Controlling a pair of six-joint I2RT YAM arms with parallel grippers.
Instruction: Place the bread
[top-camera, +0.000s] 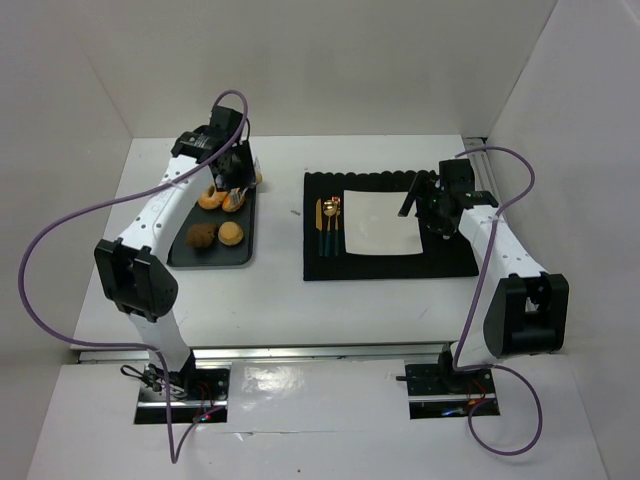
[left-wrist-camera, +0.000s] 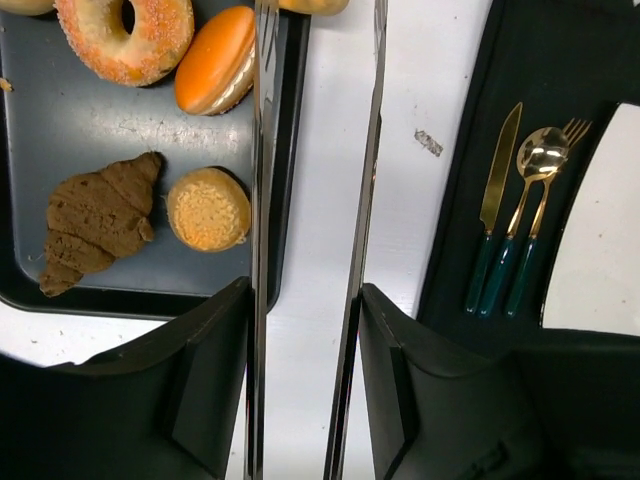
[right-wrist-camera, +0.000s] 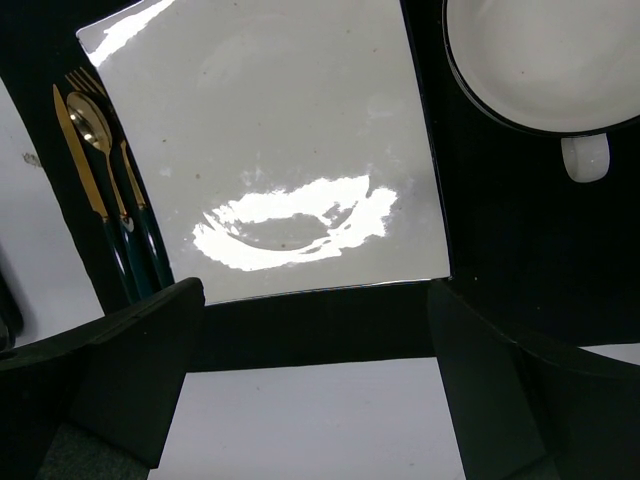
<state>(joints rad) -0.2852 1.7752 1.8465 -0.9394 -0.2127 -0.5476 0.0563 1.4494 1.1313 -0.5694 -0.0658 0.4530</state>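
The bread lies on a dark tray (left-wrist-camera: 80, 120): a sugared ring (left-wrist-camera: 125, 40), a glazed orange oval roll (left-wrist-camera: 215, 60), a dark-brown croissant-shaped piece (left-wrist-camera: 95, 220) and a round tan bun (left-wrist-camera: 207, 208). My left gripper (left-wrist-camera: 305, 300) hangs over the tray's right edge (top-camera: 237, 185), half open around metal tongs (left-wrist-camera: 262, 150). The tongs' two arms lie against the fingers and stand apart with no bread between them; their tips are out of the wrist view. The white square plate (top-camera: 380, 222) is bare. My right gripper (right-wrist-camera: 315, 300) hovers open over the plate's near edge (top-camera: 415, 200).
The plate (right-wrist-camera: 270, 150) rests on a black placemat (top-camera: 390, 265). Gold cutlery with dark handles (left-wrist-camera: 520, 230) lies left of the plate. A white cup (right-wrist-camera: 540, 60) stands on the mat right of it. White walls enclose the table on three sides.
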